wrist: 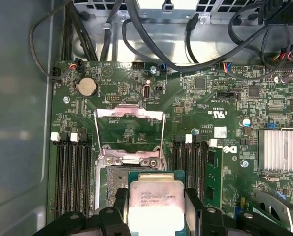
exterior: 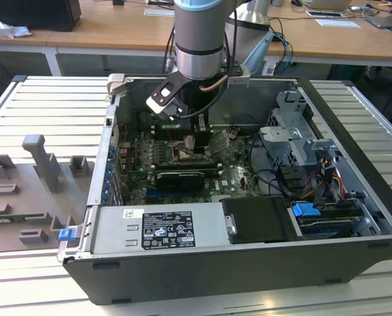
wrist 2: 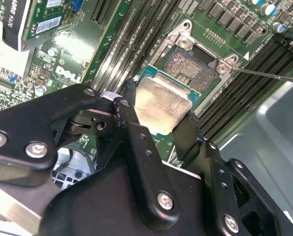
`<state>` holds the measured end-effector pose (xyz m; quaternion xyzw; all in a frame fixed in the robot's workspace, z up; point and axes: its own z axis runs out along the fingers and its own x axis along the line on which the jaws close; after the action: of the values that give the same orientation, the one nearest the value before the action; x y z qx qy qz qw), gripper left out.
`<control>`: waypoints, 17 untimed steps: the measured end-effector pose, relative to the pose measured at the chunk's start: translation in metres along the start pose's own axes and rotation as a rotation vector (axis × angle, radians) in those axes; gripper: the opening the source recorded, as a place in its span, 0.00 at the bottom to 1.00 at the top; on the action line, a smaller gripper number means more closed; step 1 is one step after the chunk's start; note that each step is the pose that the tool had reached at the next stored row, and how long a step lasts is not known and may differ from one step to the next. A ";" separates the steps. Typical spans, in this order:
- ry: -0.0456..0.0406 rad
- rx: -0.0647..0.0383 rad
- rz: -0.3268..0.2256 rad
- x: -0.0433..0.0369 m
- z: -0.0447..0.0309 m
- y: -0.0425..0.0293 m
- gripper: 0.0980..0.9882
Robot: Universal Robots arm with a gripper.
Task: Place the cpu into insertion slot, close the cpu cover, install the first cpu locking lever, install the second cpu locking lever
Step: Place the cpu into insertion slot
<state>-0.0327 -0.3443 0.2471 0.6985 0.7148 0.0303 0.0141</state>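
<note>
My gripper (wrist 2: 158,112) is shut on the cpu (wrist 2: 161,104), a pale metal square on a green base, with one black finger on each of two opposite edges. The chip hangs tilted just above the insertion slot (wrist 2: 193,66), covering part of its dark centre. In the first wrist view the cpu (wrist: 156,201) overlaps the near part of the insertion slot (wrist: 114,179), and the cpu cover (wrist: 129,113) stands swung open on the far side. A thin metal lever (wrist 2: 269,74) sticks out beside the socket. In the exterior view the gripper (exterior: 190,141) is low inside the computer case.
Memory slots (wrist: 72,172) flank the socket on both sides. A black graphics card (exterior: 179,179) lies close by, and a finned heatsink (wrist: 282,150) sits further off. Black cables (wrist: 151,44) run along the case wall. A power supply (exterior: 156,227) and drive cage (exterior: 294,141) line the case.
</note>
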 end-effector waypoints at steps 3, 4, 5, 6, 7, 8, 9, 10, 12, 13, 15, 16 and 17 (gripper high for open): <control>-0.0001 0.000 0.000 0.0022 0.0025 -0.0005 0.50; -0.0001 0.000 0.000 0.0028 0.0034 -0.0006 0.50; -0.0003 0.000 0.000 0.0037 0.0041 -0.0006 0.50; -0.0002 0.000 0.000 0.0051 0.0050 -0.0006 0.50; -0.0001 0.000 0.000 0.0062 0.0056 -0.0006 0.50; -0.0001 0.000 0.000 0.0078 0.0063 -0.0006 0.50; -0.0001 0.000 0.000 0.0099 0.0076 -0.0009 0.50; 0.0001 0.000 0.000 0.0104 0.0085 -0.0021 0.50; -0.0001 0.000 0.000 0.0111 0.0100 -0.0046 0.50; -0.0001 0.000 0.000 0.0114 0.0111 -0.0055 0.50; -0.0001 0.000 0.000 0.0132 0.0153 -0.0077 0.50; -0.0002 0.000 0.000 0.0139 0.0165 -0.0080 0.50; -0.0002 0.000 0.000 0.0147 0.0174 -0.0083 0.50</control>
<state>-0.0402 -0.3295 0.2296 0.6985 0.7148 0.0302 0.0142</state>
